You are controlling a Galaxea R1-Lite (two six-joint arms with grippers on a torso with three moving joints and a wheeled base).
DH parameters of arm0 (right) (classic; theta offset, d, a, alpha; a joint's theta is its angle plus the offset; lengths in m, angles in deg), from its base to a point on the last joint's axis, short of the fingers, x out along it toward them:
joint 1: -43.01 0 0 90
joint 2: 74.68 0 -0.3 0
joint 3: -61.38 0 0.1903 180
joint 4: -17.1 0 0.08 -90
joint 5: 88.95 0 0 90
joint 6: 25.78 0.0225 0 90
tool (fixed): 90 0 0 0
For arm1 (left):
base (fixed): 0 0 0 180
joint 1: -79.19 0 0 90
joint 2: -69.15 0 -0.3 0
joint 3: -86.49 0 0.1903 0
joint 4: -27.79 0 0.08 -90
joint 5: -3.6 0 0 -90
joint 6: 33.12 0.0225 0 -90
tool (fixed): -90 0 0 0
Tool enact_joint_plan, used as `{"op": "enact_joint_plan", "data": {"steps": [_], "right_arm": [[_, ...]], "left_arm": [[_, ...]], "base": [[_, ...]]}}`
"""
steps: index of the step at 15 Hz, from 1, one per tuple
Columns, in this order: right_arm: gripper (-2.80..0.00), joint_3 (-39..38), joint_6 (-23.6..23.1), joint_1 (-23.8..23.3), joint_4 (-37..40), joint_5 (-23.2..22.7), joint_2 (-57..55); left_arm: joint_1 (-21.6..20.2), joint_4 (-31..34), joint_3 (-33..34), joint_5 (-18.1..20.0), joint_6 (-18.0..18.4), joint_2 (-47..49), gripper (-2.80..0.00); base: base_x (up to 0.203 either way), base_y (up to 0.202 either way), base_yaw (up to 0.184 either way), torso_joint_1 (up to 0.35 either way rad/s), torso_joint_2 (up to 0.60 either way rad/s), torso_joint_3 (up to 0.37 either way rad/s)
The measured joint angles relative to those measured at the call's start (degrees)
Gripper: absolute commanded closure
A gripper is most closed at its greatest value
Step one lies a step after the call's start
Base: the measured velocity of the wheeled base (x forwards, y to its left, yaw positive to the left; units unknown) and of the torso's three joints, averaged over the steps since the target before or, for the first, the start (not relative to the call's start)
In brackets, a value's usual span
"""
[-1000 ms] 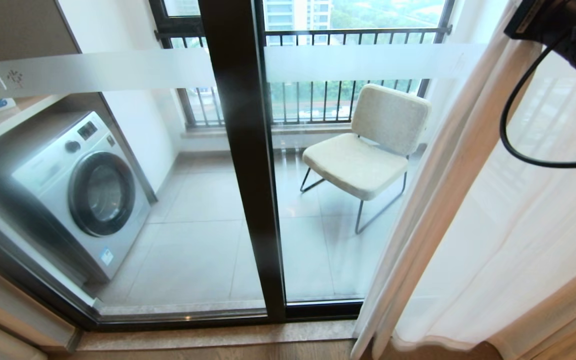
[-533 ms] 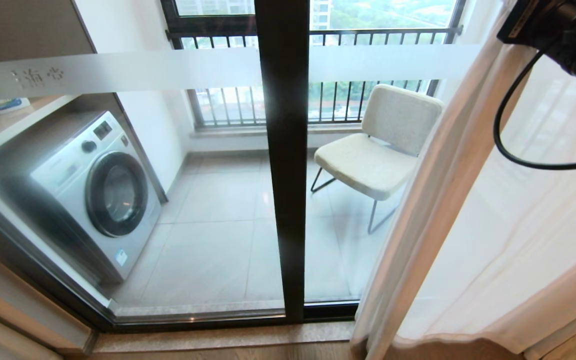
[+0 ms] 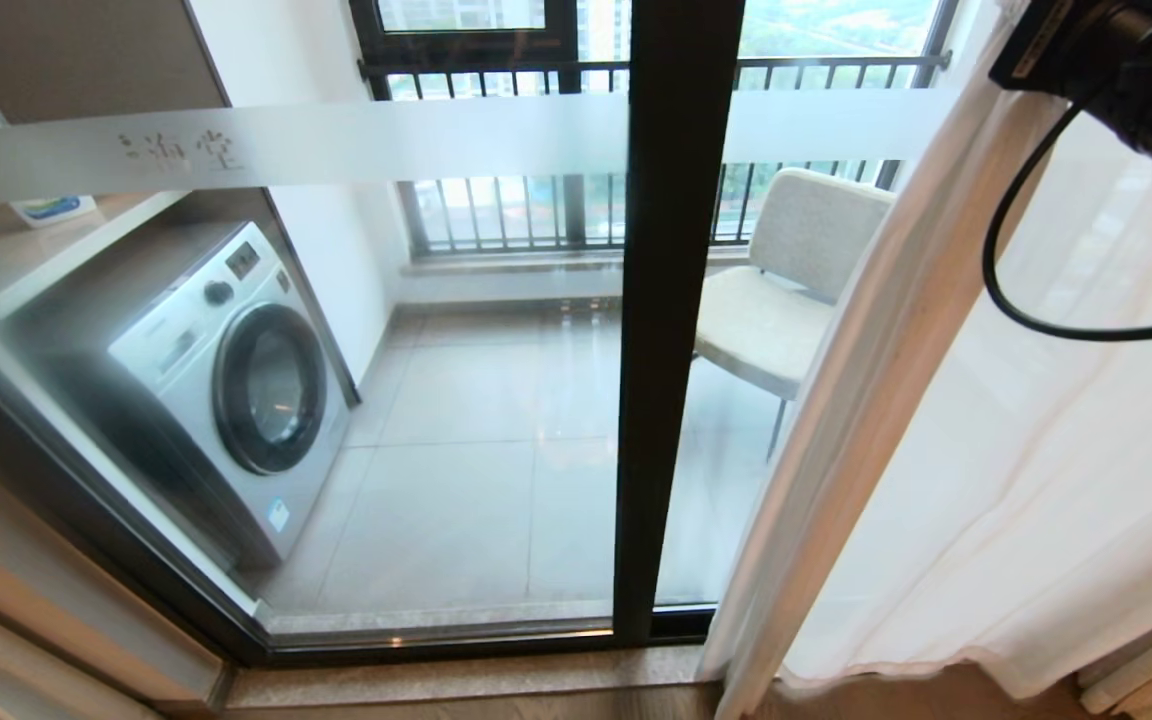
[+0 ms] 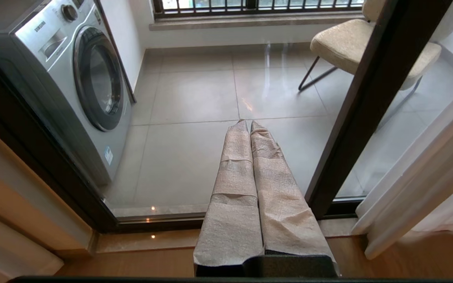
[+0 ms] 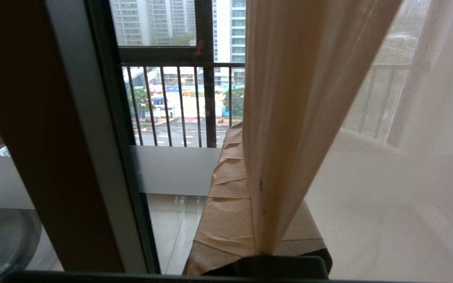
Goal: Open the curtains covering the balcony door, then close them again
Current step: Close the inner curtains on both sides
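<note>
**Curtain pinched at the door's right side**

Seen from the head: door (image 3: 681,300) filling most of the view, dark centre post upright between two glass panels, frosted band (image 3: 336,140) running across both with small characters at its left end. Curtains (image 3: 986,420) gathered at the right, covering only the right part of the glass; beige edge fold hanging along the left of the bunch, sheer white layer spreading to the right and reaching the wooden floor (image 3: 496,700). Left panel and a narrow strip of the right one next to the post uncovered.

Right gripper (image 5: 256,220) raised at the curtain edge, closed on the curtains: in the right wrist view the beige fold drops straight between the two paper-wrapped fingers (image 5: 222,196) and is pinched there, sheer layer draped beside. Dark body of the right arm (image 3: 1116,60) at the top right of the head view, black cable (image 3: 1001,280) looping down in front of the sheer.

Left gripper (image 4: 248,125) hanging low before the door, fingers pressed together, holding nothing, pointing toward the lower glass, apart from the curtains.

Beyond the glass: washer (image 3: 236,390) at the left under a shelf (image 3: 86,250), chair (image 3: 786,300) at the right partly behind the post and the curtain edge, tiled balcony floor, railed window (image 3: 536,150) at the back.
</note>
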Motion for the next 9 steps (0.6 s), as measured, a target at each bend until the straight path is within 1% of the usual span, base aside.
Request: {"op": "enact_joint_plan", "data": {"steps": [9], "right_arm": [[0.0,0.0,0.0,0.1,0.0,0.0,0.2]], "left_arm": [[0.0,0.0,0.0,0.0,0.0,0.0,0.0]], "base": [[0.0,0.19,0.002,0.003,0.0,0.002]]}}
